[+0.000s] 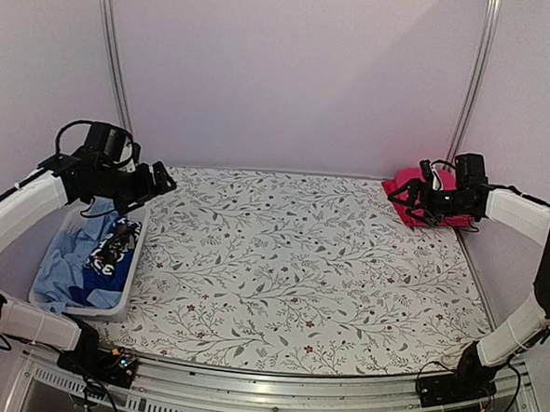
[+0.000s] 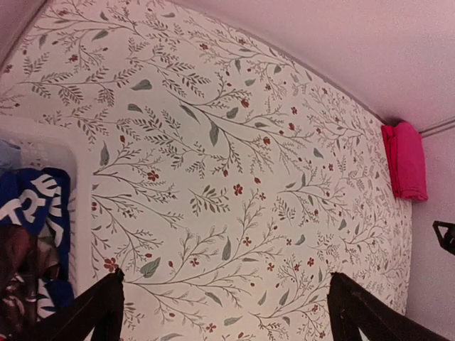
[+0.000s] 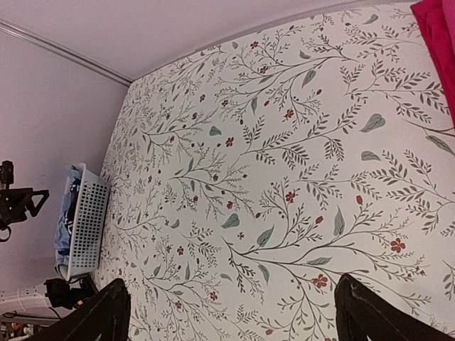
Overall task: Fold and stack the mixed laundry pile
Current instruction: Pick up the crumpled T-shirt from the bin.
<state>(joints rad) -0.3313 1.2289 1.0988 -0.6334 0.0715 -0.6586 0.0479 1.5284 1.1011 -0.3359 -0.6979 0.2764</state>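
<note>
Leftmost, a white basket (image 3: 89, 220) at the table's left edge holds the crumpled pile: a light-blue shirt (image 1: 61, 268) and a royal-blue shirt (image 2: 39, 202) with white print. The left gripper (image 2: 226, 280) hovers above it, jaws spread wide, empty. A floral table cover (image 1: 299, 264) spans the middle. Far right, a red-pink garment (image 2: 405, 160) lies folded near the right gripper (image 3: 231, 284), likewise spread and empty. The cloth looks light and limp; pinching a shoulder or hem seems best.
</note>
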